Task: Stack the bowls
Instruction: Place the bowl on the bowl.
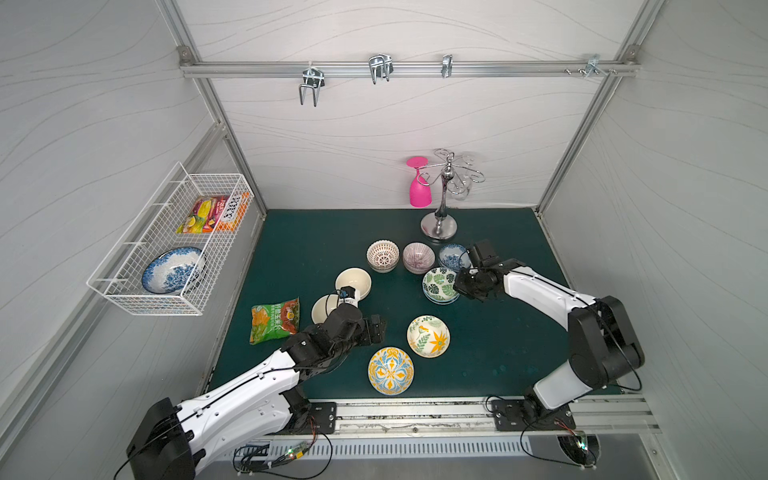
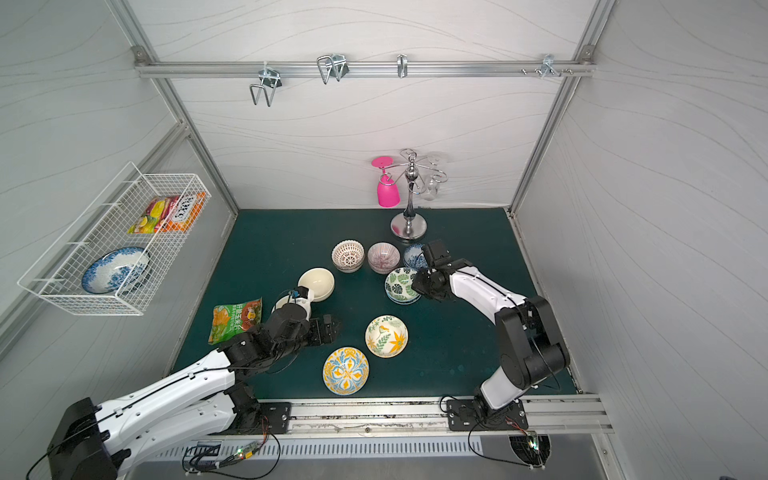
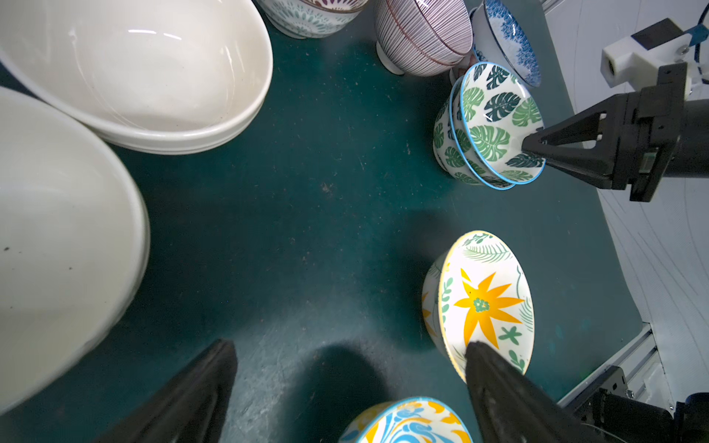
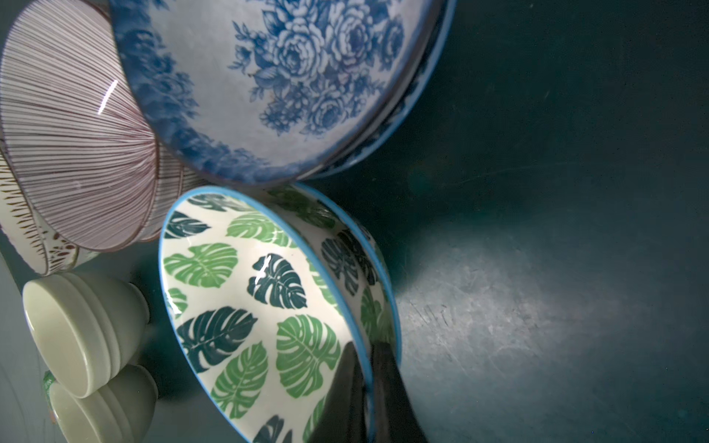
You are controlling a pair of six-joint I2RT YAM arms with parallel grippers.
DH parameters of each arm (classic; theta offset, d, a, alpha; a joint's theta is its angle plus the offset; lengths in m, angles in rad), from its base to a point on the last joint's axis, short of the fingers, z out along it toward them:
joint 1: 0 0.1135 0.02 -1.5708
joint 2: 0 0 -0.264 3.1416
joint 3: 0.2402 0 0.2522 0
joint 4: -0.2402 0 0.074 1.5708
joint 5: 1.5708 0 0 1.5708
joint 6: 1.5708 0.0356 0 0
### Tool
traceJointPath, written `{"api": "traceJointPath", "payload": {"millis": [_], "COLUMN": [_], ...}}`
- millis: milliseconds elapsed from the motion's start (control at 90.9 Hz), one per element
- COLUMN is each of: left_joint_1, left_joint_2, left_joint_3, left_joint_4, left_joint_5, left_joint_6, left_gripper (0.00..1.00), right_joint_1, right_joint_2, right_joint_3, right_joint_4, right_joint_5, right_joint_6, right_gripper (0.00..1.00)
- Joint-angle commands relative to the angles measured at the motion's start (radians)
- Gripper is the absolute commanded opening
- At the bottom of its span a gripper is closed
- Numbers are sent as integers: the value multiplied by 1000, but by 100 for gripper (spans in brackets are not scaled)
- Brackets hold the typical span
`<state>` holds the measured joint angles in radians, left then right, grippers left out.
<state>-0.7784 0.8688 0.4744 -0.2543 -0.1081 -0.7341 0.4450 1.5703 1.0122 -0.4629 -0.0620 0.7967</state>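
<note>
The right gripper (image 1: 459, 286) is clenched on the rim of a small round ceramic bowl printed with green leaves (image 1: 439, 280). One finger is inside and one outside, on the side facing its own arm, as the right wrist view shows plainly. That bowl sits nested in a second bowl of the same leaf pattern (image 3: 445, 134). The pair stands on the dark green mat (image 1: 311, 241), right of centre, just beside the blue-and-white floral bowl (image 1: 452, 254) and the pink-purple striped bowl (image 1: 418, 257).

To my eye the step in hand is seating the top bowl in its twin. In both top views a crescent of the lower rim shows on the side toward the robot's bases, so the upper bowl looks slightly off-centre. I'd nudge it until the two blue rims run concentric and let it rest on its own weight. Only then would I let go, drawing the fingers straight up so the inner one doesn't drag the rim. The neighbours are close, so any sideways move should be small.

Its mouth faces up, foot down. Being round, it has no long axis across the mat — its one axis runs vertically through the centre, perhaps tipped a hair, though I can't be sure.

The left gripper (image 1: 376, 328) hangs spread wide and empty over bare mat, between the plain cream bowls (image 1: 353, 282) and the white bowl with a yellow star flower (image 1: 428, 336).
</note>
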Motion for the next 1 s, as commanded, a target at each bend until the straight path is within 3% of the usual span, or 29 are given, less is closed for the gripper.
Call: {"api": "traceJointPath", "payload": {"millis": [0,132,231,572,803,990], "left_joint_1": [0,-1,-1,-2,-2,-2], "left_joint_2": [7,7,5,-23,-59,-143], "left_joint_3": [34,34,35,23,14,-8], "left_joint_4": [39,35,33,22,-7,-57], "left_joint_5": [-5,-6,-9,-18,-24,-32], "left_joint_6": [19,17,15,2,-22,-51], "left_gripper": [97,97,97,98,98,98], "right_joint_1": [8,12,26,137,294,358], "right_joint_2": [-5,-7,-34,-255,-364,-377], "right_joint_3": [6,26,51,-12,-160,-260], "right_joint_4": [31,6,-34,-210,-250,-205], "right_joint_5": [-5,-16,2,50,60,64], "right_joint_6": [7,-4,-13,3,131,213], "right_gripper": [14,40,49,55,55,55]}}
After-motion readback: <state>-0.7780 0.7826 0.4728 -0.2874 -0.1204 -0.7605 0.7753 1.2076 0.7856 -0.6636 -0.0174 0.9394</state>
